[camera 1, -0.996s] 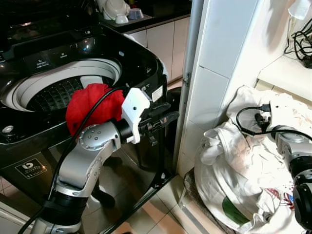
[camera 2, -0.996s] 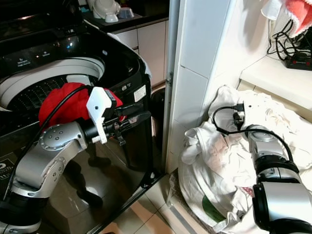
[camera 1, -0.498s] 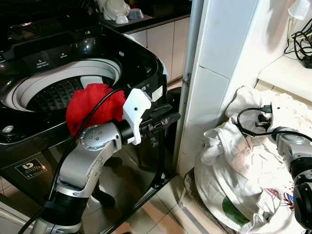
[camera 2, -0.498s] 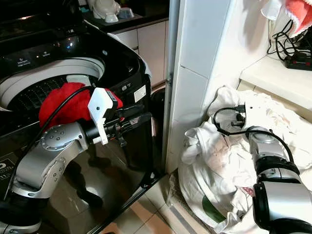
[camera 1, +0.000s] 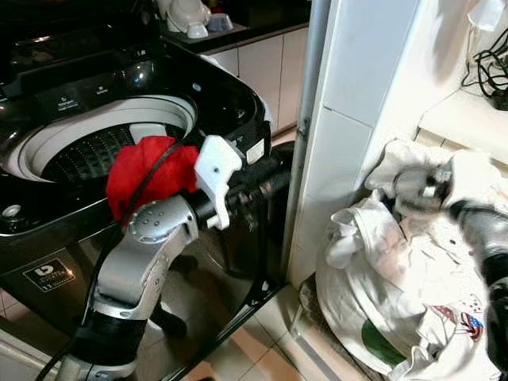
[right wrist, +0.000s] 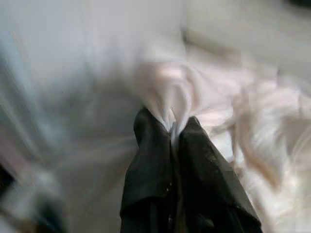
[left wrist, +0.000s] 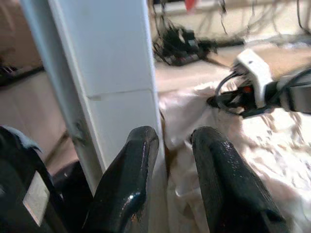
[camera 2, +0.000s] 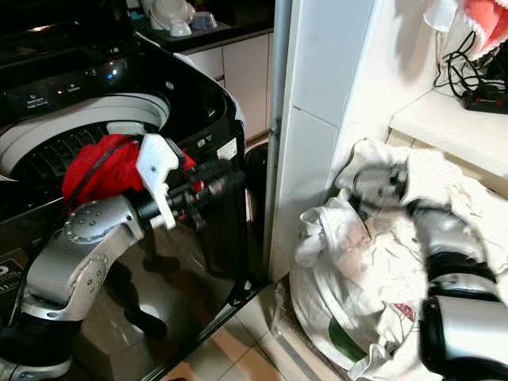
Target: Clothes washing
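Note:
A red garment lies draped over the front rim of the black top-loading washing machine, whose drum stands uncovered. My left gripper hovers to the right of the machine, pointing at the white wall corner; in the left wrist view its fingers are slightly open with nothing between them. A heap of white clothes fills a basket at the lower right. My right gripper, blurred by motion, is at the top of the heap. In the right wrist view its fingers are shut on a fold of white cloth.
A white tiled wall corner separates the machine from the laundry heap. Cables lie on a shelf at the upper right. White kitchen cabinets stand behind the machine. Tiled floor shows below.
My right gripper has moved fast at the top of the white heap and is now blurred. My left arm has shifted slightly up and to the left.

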Available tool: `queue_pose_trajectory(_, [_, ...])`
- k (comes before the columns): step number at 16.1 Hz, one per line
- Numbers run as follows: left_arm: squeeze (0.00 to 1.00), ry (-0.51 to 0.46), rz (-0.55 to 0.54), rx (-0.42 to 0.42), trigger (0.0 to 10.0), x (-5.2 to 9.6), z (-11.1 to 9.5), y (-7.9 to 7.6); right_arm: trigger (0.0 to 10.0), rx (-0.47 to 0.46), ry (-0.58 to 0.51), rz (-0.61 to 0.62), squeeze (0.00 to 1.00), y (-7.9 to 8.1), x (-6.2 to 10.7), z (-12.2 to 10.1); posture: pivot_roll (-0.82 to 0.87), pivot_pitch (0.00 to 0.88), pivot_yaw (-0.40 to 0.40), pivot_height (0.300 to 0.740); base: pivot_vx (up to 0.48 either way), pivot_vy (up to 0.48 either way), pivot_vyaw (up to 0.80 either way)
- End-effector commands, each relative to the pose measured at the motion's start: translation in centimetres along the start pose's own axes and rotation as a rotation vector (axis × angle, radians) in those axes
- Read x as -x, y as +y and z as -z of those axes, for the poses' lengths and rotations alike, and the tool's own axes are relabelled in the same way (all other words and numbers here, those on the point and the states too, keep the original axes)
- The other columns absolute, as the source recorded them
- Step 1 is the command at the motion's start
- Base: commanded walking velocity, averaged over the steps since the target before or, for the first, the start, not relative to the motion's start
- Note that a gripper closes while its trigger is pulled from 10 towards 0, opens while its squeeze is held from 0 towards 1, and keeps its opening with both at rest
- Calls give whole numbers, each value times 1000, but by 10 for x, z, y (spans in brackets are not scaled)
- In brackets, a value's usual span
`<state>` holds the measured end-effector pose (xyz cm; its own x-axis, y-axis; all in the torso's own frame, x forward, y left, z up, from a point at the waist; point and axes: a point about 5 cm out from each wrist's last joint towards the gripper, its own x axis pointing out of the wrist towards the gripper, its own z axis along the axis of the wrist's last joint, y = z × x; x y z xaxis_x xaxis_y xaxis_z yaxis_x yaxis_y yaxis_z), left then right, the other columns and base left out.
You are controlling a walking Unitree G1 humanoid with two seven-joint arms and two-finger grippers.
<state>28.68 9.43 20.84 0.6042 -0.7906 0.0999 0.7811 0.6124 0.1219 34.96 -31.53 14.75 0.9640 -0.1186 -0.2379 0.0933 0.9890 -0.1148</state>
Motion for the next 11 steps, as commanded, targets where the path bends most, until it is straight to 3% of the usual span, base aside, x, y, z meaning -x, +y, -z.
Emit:
queue_pose_trajectory(1, [0,-61,-31,-28,10000,0,-13,6,0,-57,-142,-85,0,-3,5,-36,-1,0,27,740,0,0,0])
queue_pose_trajectory(2, [0,-98,-38,-23,10000,0,-18,6,0,-109,-224,-188,0,-3,17,-56,-1,0,27,740,0,0,0])
queue_pose_trajectory(4, [0,-183,-41,-33,10000,-4,-30,5,0,-126,-378,-422,0,5,52,-96,-21,0,33,740,0,0,0])
queue_pose_trajectory(7, [0,-306,-44,-46,10000,-14,-51,4,0,-150,-482,-704,0,33,93,-131,-49,0,42,740,0,0,0])
queue_pose_trajectory(8, [0,-330,-39,-35,10000,-17,-55,4,0,-156,-490,-742,0,39,97,-135,-49,0,42,740,0,0,0])
queue_pose_trajectory(9, [1000,-378,-15,-8,10000,-21,-63,2,0,-159,-501,-821,0,53,106,-142,-52,0,42,740,0,0,0])
queue_pose_trajectory(11, [1000,-454,19,24,10000,-26,-75,-2,0,-157,-495,-929,0,76,117,-147,-53,0,38,740,0,0,0])
